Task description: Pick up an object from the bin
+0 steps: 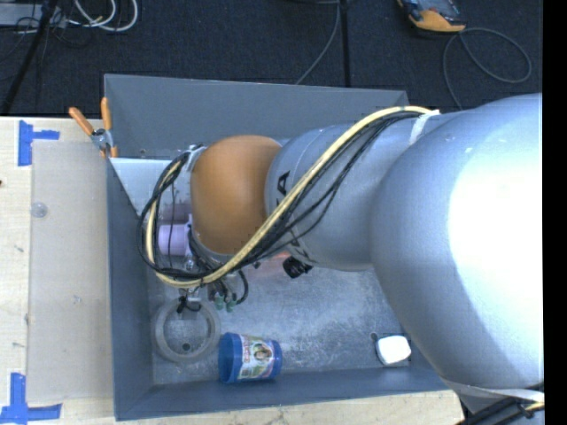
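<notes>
End effector (190,303) hanging at clear ring's (162,336) far edge, blue can (250,359) lying just beside the ring, grip state untellable.

No readable text, even on the blue can (249,359).

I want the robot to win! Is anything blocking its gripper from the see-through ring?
Nothing visible does. The gripper hangs right next to the clear ring. The blue can lies beside the ring, not between them.

blue can (249,359) lies on its side; small white thing (392,350) well to its right.
</notes>
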`<state>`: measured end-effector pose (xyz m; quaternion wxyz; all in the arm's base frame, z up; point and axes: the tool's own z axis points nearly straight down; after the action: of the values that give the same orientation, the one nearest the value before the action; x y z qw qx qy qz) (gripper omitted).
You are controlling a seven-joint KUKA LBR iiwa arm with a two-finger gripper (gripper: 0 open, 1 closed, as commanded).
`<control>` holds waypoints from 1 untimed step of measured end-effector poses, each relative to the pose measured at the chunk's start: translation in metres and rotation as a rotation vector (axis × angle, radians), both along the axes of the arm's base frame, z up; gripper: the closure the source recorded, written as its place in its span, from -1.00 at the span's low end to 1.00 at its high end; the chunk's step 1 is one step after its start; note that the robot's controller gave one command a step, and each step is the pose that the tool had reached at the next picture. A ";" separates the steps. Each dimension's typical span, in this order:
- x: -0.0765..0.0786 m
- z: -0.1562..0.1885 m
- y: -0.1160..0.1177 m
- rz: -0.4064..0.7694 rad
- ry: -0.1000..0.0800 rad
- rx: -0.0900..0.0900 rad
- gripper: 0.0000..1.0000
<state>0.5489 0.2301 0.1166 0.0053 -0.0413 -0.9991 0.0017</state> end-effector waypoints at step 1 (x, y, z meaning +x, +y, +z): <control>0.000 0.022 0.000 0.000 -0.001 0.001 1.00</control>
<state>0.5494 0.2303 0.1386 0.0047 -0.0413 -0.9991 0.0014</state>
